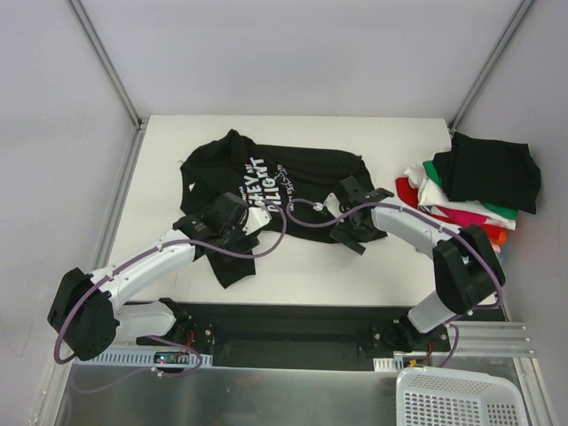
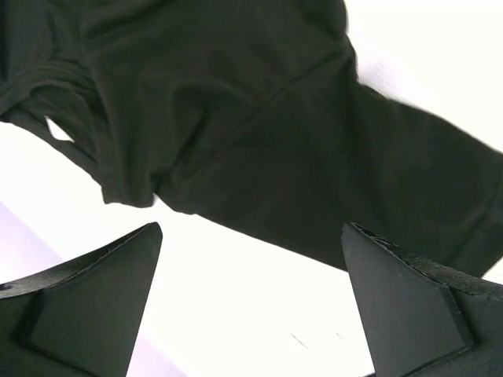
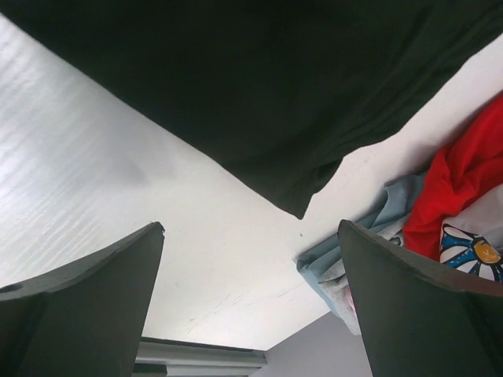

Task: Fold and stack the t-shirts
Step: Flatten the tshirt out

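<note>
The black t-shirt with white lettering (image 1: 266, 182) lies crumpled mid-table on the smooth white table (image 1: 355, 266). The left gripper (image 2: 251, 234) hangs wide apart and empty over the shirt's 7 o'clock sleeve. The right gripper (image 3: 251, 229) is just as wide and empty at its 3 o'clock hem. Farther toward 3 sits a slumped stack of folded tees (image 1: 461, 204), a black one on top. A white plastic mesh basket (image 1: 457, 399) sits at 5.

White arm links (image 1: 151, 266), black joints (image 1: 84, 311), purple cables (image 1: 284, 231)

Looks like a robotics lab cell: white table (image 1: 373, 266) walled by grey panels (image 1: 293, 53), aluminium posts (image 1: 105, 60) at 11 and 1 o'clock, robot arms (image 1: 146, 264) bolted on at 6 o'clock.
</note>
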